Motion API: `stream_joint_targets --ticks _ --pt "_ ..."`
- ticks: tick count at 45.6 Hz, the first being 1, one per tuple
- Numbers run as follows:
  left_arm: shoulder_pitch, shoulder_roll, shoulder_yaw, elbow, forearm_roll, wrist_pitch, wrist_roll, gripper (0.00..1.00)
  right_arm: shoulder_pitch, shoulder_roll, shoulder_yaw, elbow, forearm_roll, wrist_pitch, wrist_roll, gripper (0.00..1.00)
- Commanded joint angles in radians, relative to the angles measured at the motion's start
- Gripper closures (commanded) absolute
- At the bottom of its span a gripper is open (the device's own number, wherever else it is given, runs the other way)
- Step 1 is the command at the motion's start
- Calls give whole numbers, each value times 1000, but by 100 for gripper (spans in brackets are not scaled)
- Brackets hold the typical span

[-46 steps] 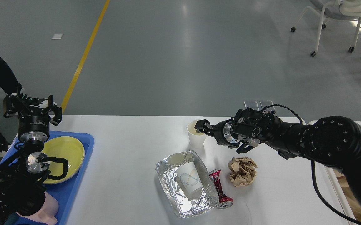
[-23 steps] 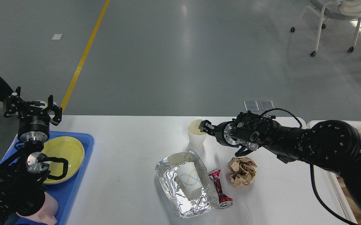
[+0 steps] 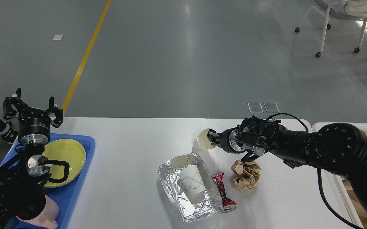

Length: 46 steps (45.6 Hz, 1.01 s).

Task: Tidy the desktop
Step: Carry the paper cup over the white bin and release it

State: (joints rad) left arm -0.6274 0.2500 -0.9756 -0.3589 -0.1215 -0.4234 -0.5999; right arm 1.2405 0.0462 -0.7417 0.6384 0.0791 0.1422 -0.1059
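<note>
- The desktop (image 3: 132,165) is a white top with rounded corners.
- At its left end lies a blue tray (image 3: 75,190).
- Near the middle sits a foil container (image 3: 188,187); just beside it lies a crushed red can (image 3: 223,192), possibly touching it.
- 1 crumpled brown paper ball (image 3: 246,174) lies right of the can.
- Behind the foil, a white paper cup (image 3: 204,143) is tilted.

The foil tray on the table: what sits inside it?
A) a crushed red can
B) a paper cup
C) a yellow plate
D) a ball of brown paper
B: a white paper cup lies inside the foil tray, while the red can and the brown paper ball lie outside it on the desktop.
</note>
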Motion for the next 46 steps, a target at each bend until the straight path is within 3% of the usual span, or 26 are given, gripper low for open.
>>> stream_joint_targets --ticks 1,16,21,34,42,46 --pt "0 0 0 0 0 0 0 3 51 -68 -1 90 -1 14 2 100" --pt "0 0 0 0 0 0 -1 3 333 -371 38 374 -1 22 9 100" --pt "0 0 0 0 -1 0 0 3 431 -474 36 411 -1 109 9 100" --pt "0 0 0 0 -1 0 0 3 665 -669 38 414 -1 378 9 100" --pt "0 0 0 0 0 0 0 3 620 -707 2 333 -8 337 6 100" --pt "0 0 0 0 0 0 0 3 451 -700 -34 178 -7 272 6 100"
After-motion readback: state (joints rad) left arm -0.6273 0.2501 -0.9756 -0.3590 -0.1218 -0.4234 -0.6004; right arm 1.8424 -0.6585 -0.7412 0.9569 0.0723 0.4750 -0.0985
